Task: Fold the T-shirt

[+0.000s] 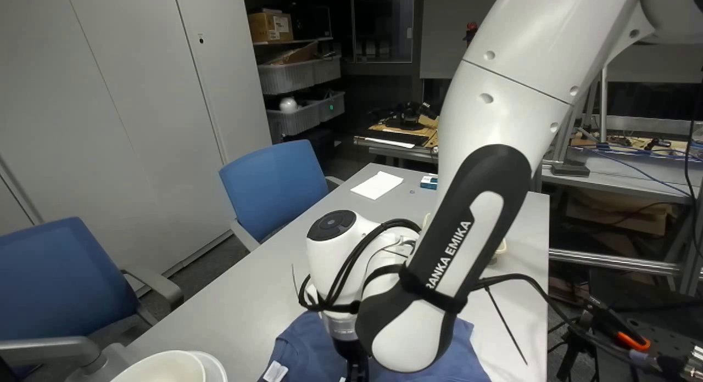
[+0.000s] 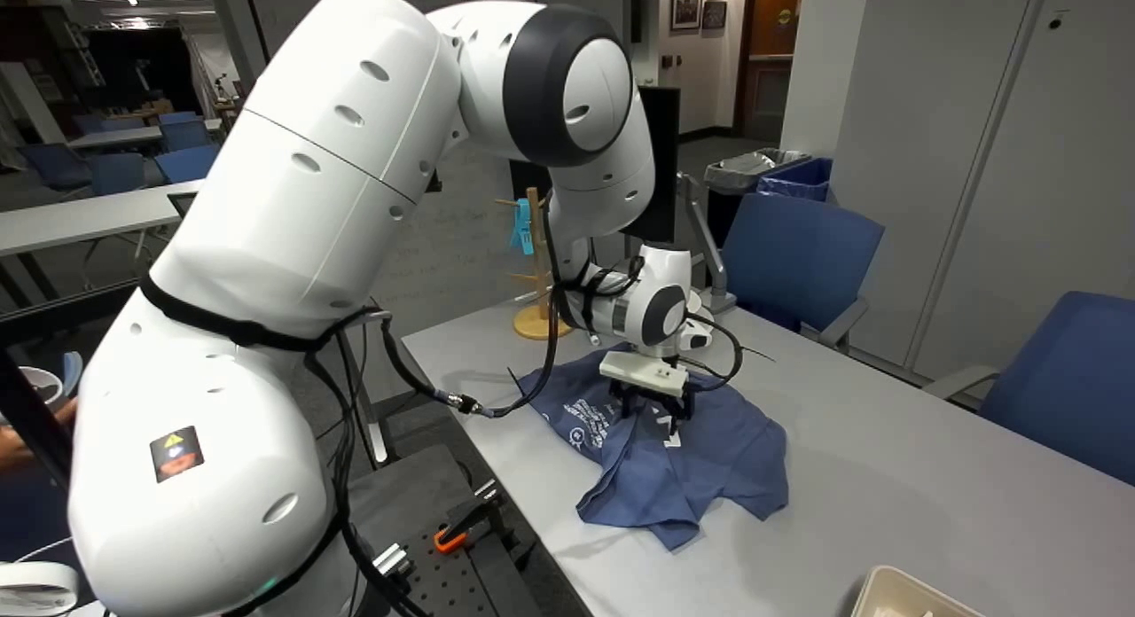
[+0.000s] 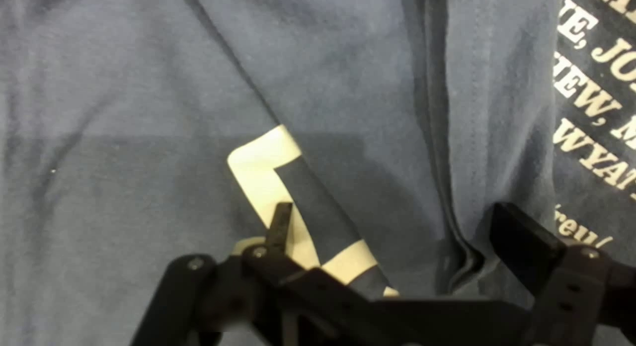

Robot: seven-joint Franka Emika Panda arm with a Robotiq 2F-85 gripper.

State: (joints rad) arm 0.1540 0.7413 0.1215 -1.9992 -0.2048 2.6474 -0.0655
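The blue T-shirt [image 2: 736, 449] lies crumpled and partly folded over on the table, with sleeve-like flaps toward the near side in an exterior view. White lettering [image 3: 591, 102] shows at the right of the wrist view. My gripper [image 3: 392, 209] is open low over the cloth, its two fingers wide apart. Between them run a white printed outline [image 3: 350, 261] and, closer to the right finger, a raised fold edge [image 3: 439, 137]. Whether the fingertips touch the fabric I cannot tell. The arm hides part of the shirt in both exterior views.
On the grey table [image 1: 247, 294] are white bowls [image 1: 165, 365], a sheet of paper [image 1: 377, 184] and a small box [image 1: 429, 182]. A wooden stand [image 2: 536, 280] with a teal clip is at the far edge; a beige container [image 2: 904, 595] sits near. Blue chairs [image 1: 274, 184] line one side.
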